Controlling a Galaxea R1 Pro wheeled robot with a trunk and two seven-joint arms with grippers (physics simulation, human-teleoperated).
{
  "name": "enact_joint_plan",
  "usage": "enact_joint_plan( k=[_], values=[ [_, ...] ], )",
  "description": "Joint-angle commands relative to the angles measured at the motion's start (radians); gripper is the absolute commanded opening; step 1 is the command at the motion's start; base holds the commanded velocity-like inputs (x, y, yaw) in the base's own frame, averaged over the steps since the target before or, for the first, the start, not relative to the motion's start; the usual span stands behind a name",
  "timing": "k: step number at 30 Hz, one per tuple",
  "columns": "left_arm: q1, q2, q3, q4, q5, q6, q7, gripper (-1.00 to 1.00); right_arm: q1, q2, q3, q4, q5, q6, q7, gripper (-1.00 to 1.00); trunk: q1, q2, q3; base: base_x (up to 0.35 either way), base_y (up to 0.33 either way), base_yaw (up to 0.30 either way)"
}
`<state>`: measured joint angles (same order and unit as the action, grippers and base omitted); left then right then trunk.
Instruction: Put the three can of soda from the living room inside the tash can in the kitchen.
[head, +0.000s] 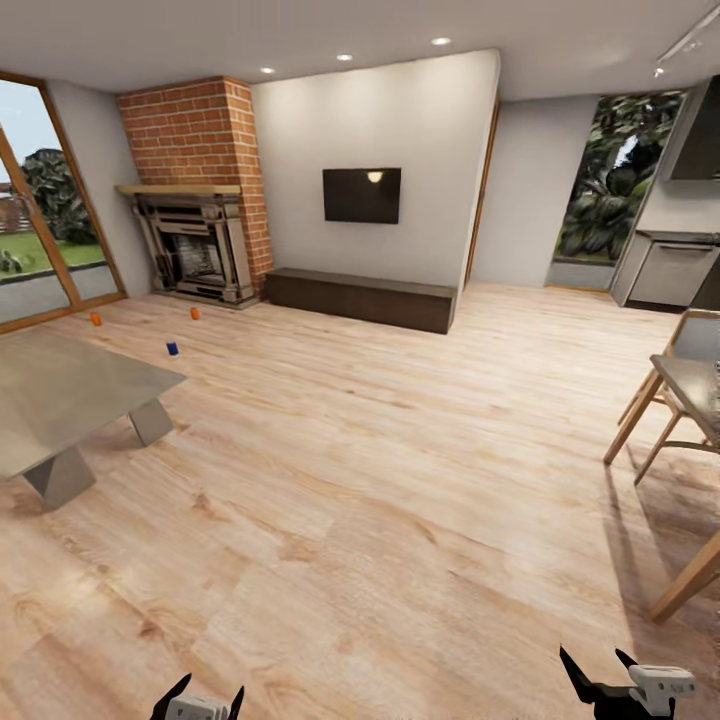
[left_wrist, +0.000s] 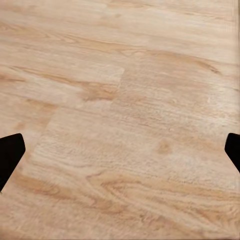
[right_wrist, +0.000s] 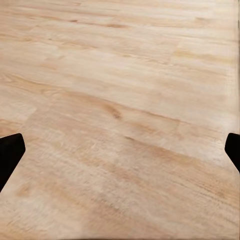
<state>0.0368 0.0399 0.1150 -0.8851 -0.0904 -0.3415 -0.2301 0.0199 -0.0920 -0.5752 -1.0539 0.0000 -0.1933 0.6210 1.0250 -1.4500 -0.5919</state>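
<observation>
Three soda cans stand far off on the wood floor before the brick fireplace (head: 195, 200): an orange can (head: 96, 319) at the left, a second orange can (head: 195, 313) further right, and a dark blue can (head: 172, 348) nearer to me. My left gripper (head: 205, 698) and right gripper (head: 598, 670) hang low at the head view's bottom edge, both open and empty, far from the cans. Both wrist views look down on bare floor between spread black fingertips (left_wrist: 10, 155) (right_wrist: 10, 152). The trash can is out of view.
A low grey-topped table (head: 60, 400) stands at the left, near the cans. A dark TV bench (head: 360, 297) and a TV (head: 361, 195) line the far wall. Wooden chairs (head: 665, 400) stand at the right. Kitchen cabinets (head: 670, 270) show at the far right. Glass doors (head: 40, 220) are at the left.
</observation>
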Motion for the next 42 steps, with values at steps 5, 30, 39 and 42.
enact_joint_plan(
  k=[5,30,39,42],
  values=[
    [0.000,0.000,0.000,0.000,0.000,0.000,0.000,1.00,0.000,0.000,0.000,0.000,0.000,0.000,0.000,1.00,0.000,0.000,-0.004,0.000,0.317,-0.214],
    [0.000,0.000,0.000,0.000,0.003,-0.005,0.002,1.00,0.001,-0.009,0.015,-0.001,0.034,-0.004,0.038,1.00,0.000,0.000,-0.021,0.003,-0.124,-0.216],
    [0.000,0.000,0.000,0.000,0.003,-0.005,0.002,1.00,0.001,-0.023,0.010,-0.001,0.085,-0.005,0.177,1.00,0.000,0.000,-0.026,0.023,-0.043,-0.215],
    [-0.003,0.000,0.000,0.000,0.003,-0.004,0.000,1.00,0.002,-0.024,0.012,-0.001,0.092,-0.005,0.199,1.00,0.000,0.000,-0.028,0.186,0.159,-0.203]
  ],
)
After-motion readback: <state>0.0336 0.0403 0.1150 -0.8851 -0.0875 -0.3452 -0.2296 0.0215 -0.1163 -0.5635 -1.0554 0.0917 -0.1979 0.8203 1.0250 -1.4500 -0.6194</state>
